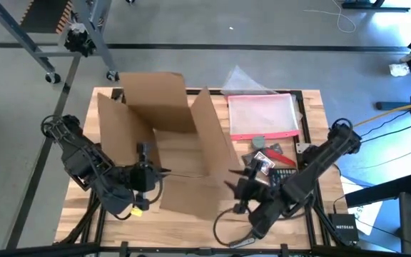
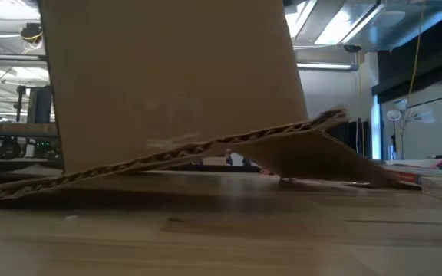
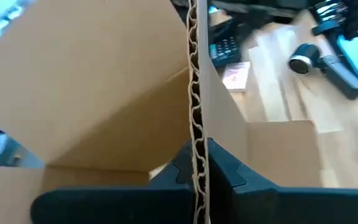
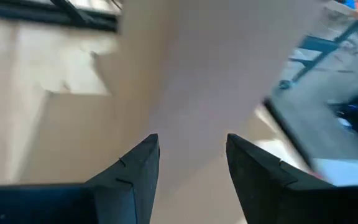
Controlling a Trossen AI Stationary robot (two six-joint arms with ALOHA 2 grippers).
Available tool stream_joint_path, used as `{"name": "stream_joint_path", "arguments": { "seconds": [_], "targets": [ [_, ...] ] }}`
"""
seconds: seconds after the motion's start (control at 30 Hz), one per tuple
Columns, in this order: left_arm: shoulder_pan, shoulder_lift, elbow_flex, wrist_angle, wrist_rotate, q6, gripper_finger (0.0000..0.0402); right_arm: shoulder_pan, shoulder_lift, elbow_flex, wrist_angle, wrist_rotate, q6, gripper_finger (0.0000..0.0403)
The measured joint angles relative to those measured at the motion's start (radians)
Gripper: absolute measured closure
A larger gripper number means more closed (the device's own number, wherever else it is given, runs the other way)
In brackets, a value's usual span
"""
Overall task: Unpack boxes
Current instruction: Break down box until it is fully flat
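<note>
The brown cardboard box (image 1: 170,135) stands open on the wooden table, its panels spread and one upright flap at the far side. In the low view the box (image 2: 175,84) fills the middle left, and a flap's corrugated edge (image 2: 206,149) slants up off the tabletop to the right. My left gripper (image 1: 144,173) is at the box's near left side, shut on a cardboard panel (image 3: 104,87). My right gripper (image 1: 235,184) is at the box's near right side. It stands open (image 4: 192,155) with nothing between its fingers, and cardboard lies just ahead of them. My left gripper pinches one layer of a box panel between its two fingers, which sit on either face at the cut corrugated edge (image 3: 196,143). The fingers come from the table's left side, slanting down, and the edge runs on away from them. The box's bottom rests on the table.
A clear pouch with a pink-red edge (image 1: 262,114) lies at the far right of the table. Small items (image 1: 270,153) and a dark calculator (image 3: 225,46) lie between the pouch and my right arm. Bare wood shows along the near edge.
</note>
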Motion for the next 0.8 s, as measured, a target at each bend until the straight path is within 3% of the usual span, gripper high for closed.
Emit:
{"name": "stream_joint_path", "arguments": {
  "seconds": [0.2, 0.37, 0.57, 0.67, 0.8],
  "targets": [
    [0.010, 0.000, -0.004, 0.086, -0.020, 0.165, 0.0400, -0.005, 0.000, -0.095, 0.317, -0.007, -0.146, 0.0224],
    [0.008, 0.000, -0.006, 0.175, -0.025, 0.311, 0.0400, -0.061, -0.002, -0.099, 0.343, 0.022, -0.165, 0.0223],
    [0.004, -0.001, -0.006, 0.227, -0.020, 0.400, 0.0400, -0.123, -0.002, -0.099, 0.454, -0.074, -0.254, 0.0227],
    [0.010, 0.001, -0.005, 0.252, -0.017, 0.403, 0.0400, -0.136, -0.002, -0.099, 0.522, -0.067, -0.335, 0.0267],
    [0.011, 0.002, -0.005, 0.240, -0.020, 0.364, 0.0400, -0.150, -0.002, -0.100, 0.511, -0.037, -0.400, 0.0380]
  ]
}}
